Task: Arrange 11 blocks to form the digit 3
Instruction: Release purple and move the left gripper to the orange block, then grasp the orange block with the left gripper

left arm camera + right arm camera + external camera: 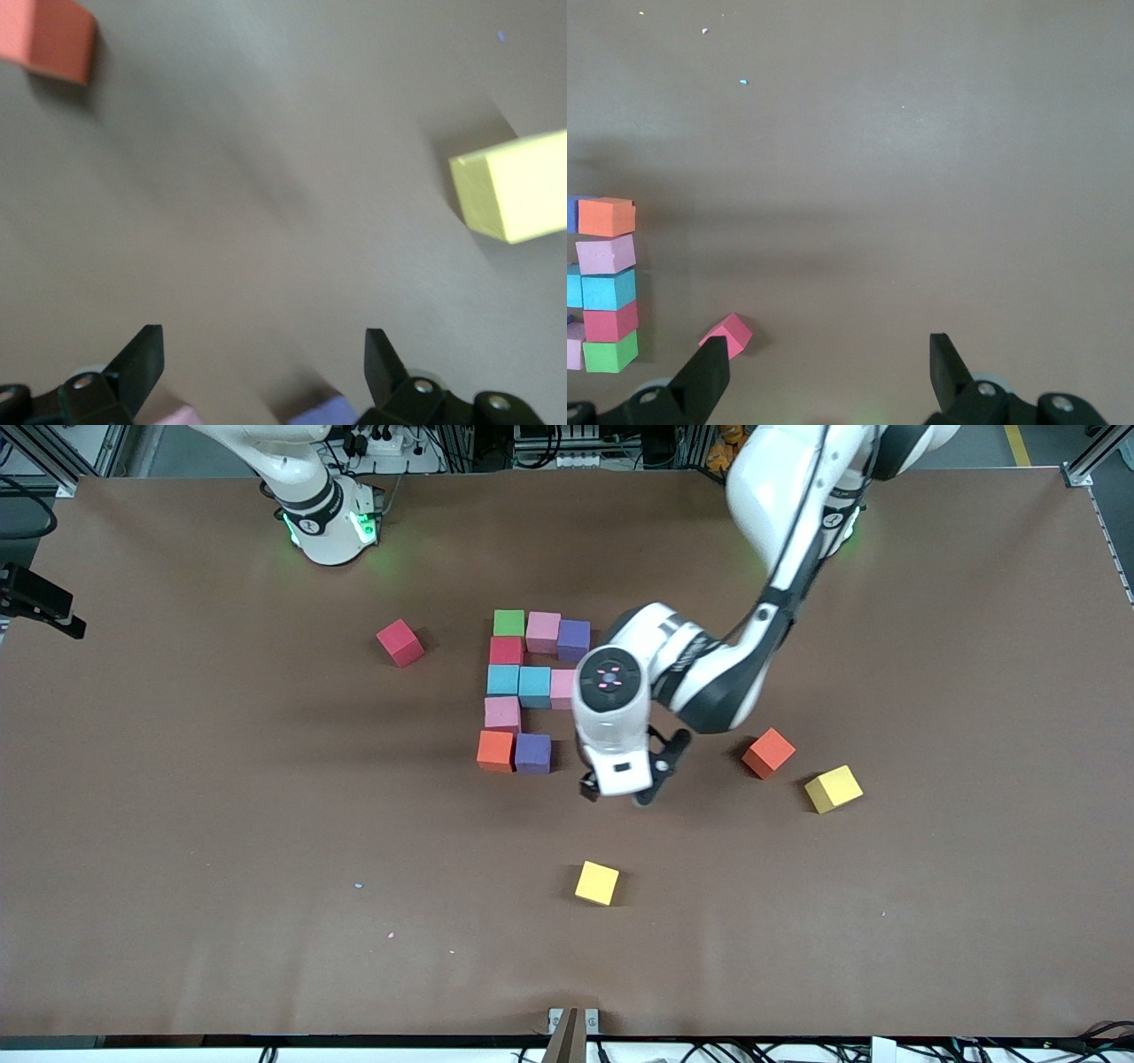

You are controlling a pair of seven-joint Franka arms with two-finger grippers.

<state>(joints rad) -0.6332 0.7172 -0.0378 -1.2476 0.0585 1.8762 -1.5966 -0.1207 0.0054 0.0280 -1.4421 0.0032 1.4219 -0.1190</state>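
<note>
Blocks (518, 691) clustered mid-surface (266, 868), loose orange block (768, 753) toward the left arm's end, left gripper (264, 365) empty, fingers apart, beside the cluster, right gripper (830, 372) apart, waiting above the surface.

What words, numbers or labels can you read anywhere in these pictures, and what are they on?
None can be read.
The left arm carries dark lettering on its white wrist shell, too small to read.
The blocks and the table show no print.
</note>
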